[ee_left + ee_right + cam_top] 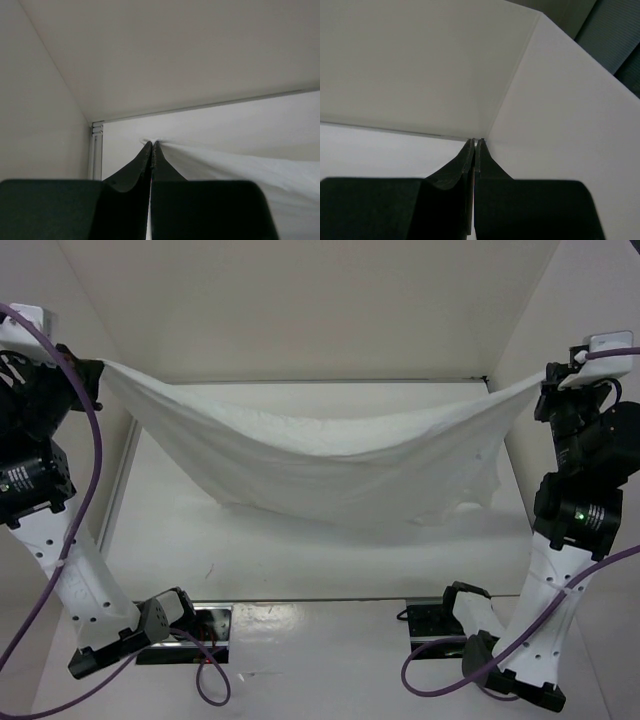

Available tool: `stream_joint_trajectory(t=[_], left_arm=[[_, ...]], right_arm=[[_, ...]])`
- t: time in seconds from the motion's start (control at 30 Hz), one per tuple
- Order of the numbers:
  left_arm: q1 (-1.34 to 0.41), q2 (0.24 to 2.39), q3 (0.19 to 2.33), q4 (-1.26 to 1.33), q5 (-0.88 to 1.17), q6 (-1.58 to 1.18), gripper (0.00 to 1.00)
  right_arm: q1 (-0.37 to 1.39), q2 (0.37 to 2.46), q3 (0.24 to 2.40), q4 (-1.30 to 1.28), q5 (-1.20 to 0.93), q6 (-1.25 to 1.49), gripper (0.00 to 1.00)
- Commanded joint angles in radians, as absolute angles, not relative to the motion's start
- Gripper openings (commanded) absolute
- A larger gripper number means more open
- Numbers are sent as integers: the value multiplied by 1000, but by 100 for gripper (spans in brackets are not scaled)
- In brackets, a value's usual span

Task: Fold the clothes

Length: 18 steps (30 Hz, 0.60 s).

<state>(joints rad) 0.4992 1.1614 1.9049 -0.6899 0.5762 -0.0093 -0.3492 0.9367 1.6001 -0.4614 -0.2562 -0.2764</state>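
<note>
White garment (330, 465) hangs in mid-air, stretched between arms, middle sagging toward table (300, 560). Left gripper (152, 146) clamped tight on one corner, right gripper (475, 142) likewise on other. Spreading step, seemingly; next move calls for lowering cloth flat, evenly.

Garment (320, 465) hides the table (250, 550) strip behind its sag. At the garment's left corner, left gripper (97, 370) tips are too dark to resolve. On the right wrist view, right gripper (474, 141) pressed fingers hide whatever sits between them.
</note>
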Motion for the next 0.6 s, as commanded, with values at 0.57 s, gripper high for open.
stream_joint_trajectory(t=[0.57], left_arm=[[508,1321,2301,-706,462,-130,0]], right_arm=[[-342,1072,1761,-408,-143,-262,0]])
